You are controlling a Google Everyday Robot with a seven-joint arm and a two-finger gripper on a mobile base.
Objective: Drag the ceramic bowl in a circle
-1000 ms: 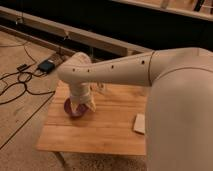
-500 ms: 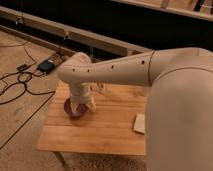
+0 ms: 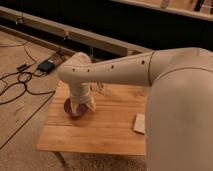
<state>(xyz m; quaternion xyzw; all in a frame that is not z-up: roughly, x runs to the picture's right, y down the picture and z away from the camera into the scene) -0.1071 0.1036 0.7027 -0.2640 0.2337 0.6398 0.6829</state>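
Maroon ceramic bowl at nine o'clock on wooden table, right under gripper; grasp or release impossible to tell. Press lightly, sweep slowly round, avoiding nine-o'clock table edge.

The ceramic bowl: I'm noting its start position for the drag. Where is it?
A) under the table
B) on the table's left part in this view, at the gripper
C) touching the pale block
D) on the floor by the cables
B: the ceramic bowl sits on the wooden table near its left edge, under the gripper, apart from the pale block.
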